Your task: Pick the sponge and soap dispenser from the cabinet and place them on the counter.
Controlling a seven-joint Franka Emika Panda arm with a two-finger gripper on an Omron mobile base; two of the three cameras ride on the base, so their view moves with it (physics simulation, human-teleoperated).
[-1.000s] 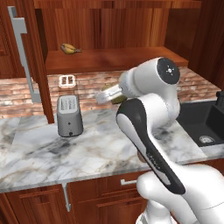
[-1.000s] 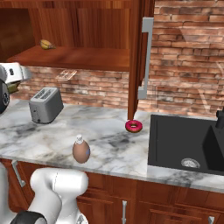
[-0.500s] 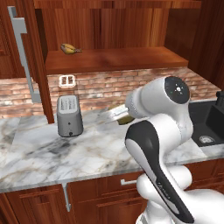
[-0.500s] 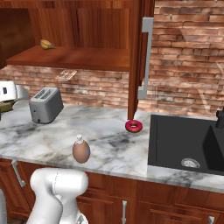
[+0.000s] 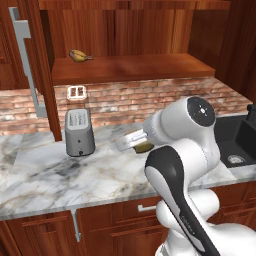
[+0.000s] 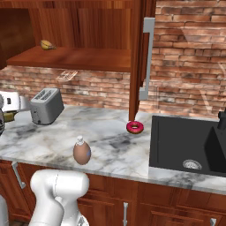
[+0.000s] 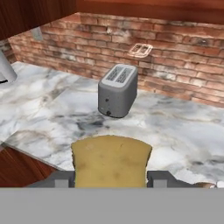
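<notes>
The sponge (image 7: 110,161), a yellow block, sits clamped between my gripper (image 7: 110,179) fingers, held above the marble counter (image 7: 183,127). From the left base view, the gripper (image 5: 136,141) hovers over the counter (image 5: 50,175) to the right of the toaster, with the sponge (image 5: 145,147) peeking out beneath it. The tan soap dispenser (image 6: 81,151) stands upright on the counter (image 6: 114,143) near its front edge. The cabinet (image 5: 130,67) is open above, its shelf holding a banana.
A grey toaster (image 5: 79,131) stands on the counter by the brick wall. A banana (image 5: 80,55) lies on the cabinet shelf. A red doughnut (image 6: 134,127) rests beside the black sink (image 6: 187,145). The open cabinet door (image 6: 143,57) hangs over the counter.
The arm has come down and to the right, away from the cabinet shelf and closer to the counter, with the sponge still in the gripper. The soap dispenser has stayed put.
</notes>
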